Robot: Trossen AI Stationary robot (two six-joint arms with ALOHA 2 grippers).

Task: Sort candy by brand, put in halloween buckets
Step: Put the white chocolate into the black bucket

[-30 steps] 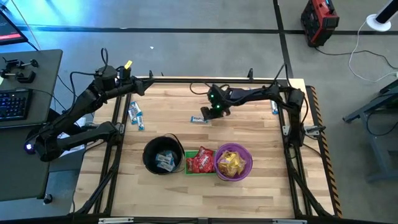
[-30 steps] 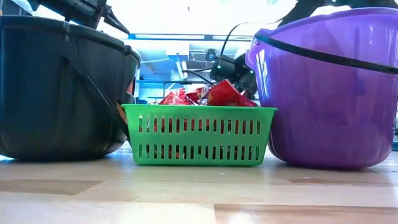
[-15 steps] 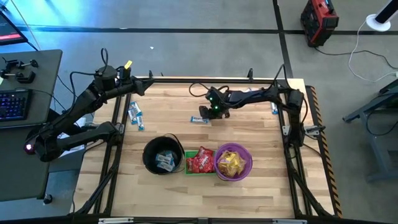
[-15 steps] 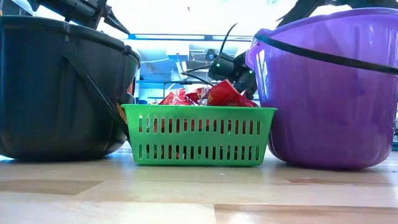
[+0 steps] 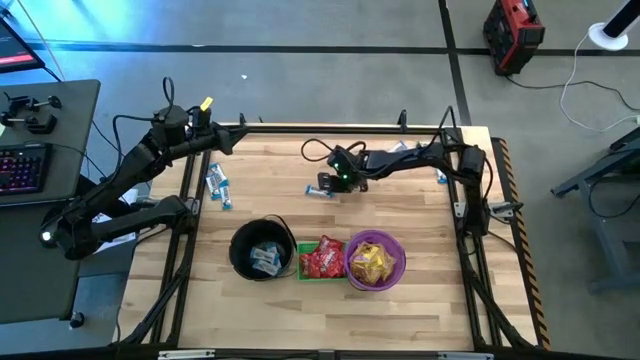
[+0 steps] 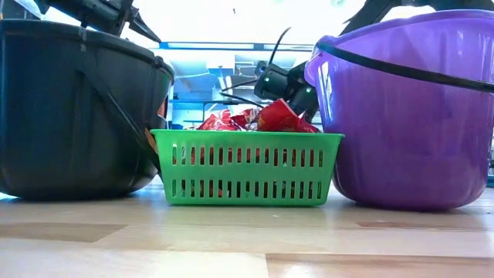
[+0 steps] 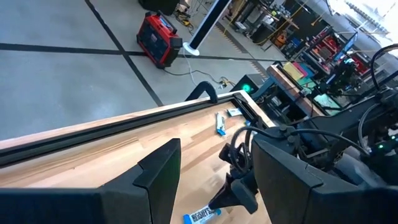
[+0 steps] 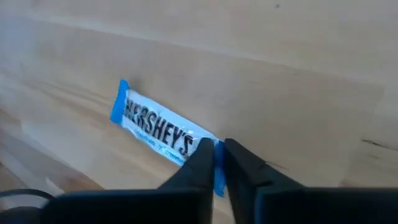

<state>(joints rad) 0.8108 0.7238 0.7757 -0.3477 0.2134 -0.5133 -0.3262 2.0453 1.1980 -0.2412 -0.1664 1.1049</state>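
The right arm's dark two-finger gripper [image 5: 326, 184] reached across the far middle of the pale wooden slat table [image 5: 400, 215] and was pinched on one end of a blue-and-white wrapped Hershey's bar [image 8: 163, 130]. In the right wrist view the two dark fingertips [image 8: 200, 163] were drawn almost together, with the blue edge of the wrapper caught between them and the rest of the bar lying flat on the wood. From above, the same bar [image 5: 319, 190] showed as a small pale strip just beside the gripper, well apart from the buckets.

The left arm's gripper [image 5: 230, 142] hung near the far left corner of the table, its two broad dark fingers [image 7: 158, 177] held wide apart with nothing between them. Three more blue-and-white wrapped candies [image 5: 217, 186] lay close together near the table's left edge, and another small one [image 5: 441, 176] lay by the right edge, though it was too small to read.

At the near middle of the table stood the three containers in a row, touching or nearly so: a round black pail with a handle [image 5: 262, 250] holding blue-and-white wrappers, a square bright green slotted basket [image 6: 247, 166] heaped with red wrappers [image 6: 258, 118], and a round purple bucket [image 5: 375, 260] filled with yellow wrappers [image 5: 373, 262]. The green basket sat between the other two.
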